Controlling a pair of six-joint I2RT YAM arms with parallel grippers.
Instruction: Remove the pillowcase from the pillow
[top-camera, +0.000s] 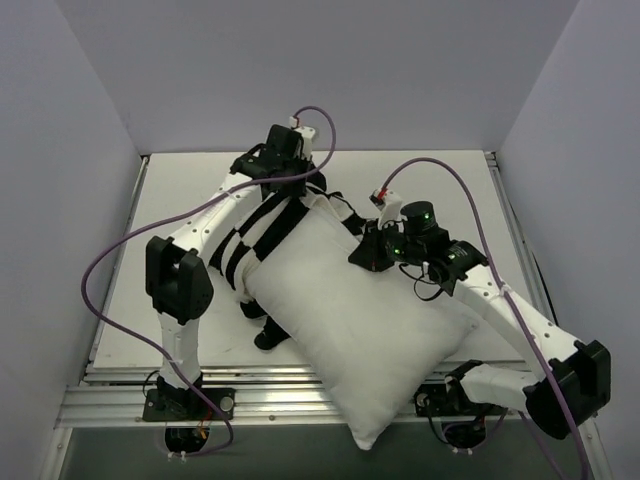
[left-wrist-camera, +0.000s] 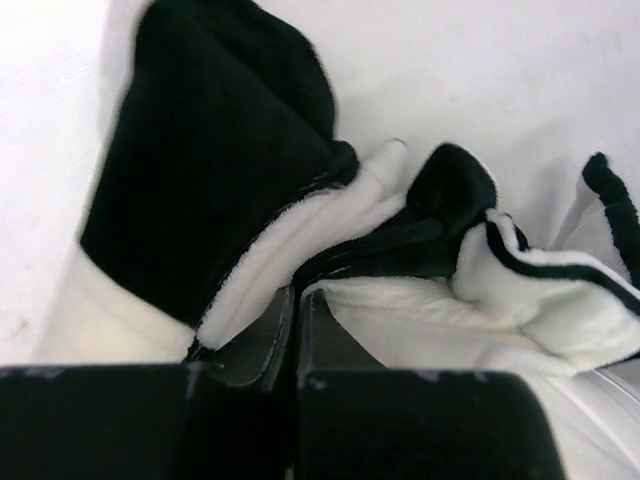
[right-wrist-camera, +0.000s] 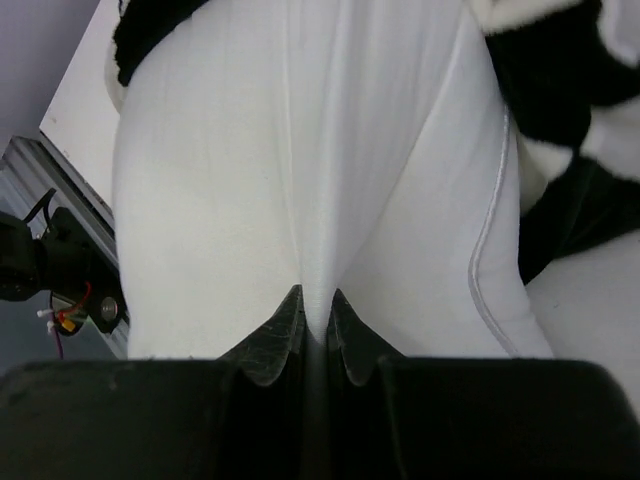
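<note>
The plain white pillow lies slantwise across the table, its near corner hanging over the front edge. The black and white checkered pillowcase is bunched at its far left end, mostly off it. My left gripper is shut on a fold of the pillowcase. My right gripper is shut on a pinched ridge of the pillow's white fabric near its far right edge. A bit of pillowcase shows at the upper right of the right wrist view.
The white table is walled by grey panels on left, back and right. A metal rail runs along the front edge. Purple cables loop from both arms.
</note>
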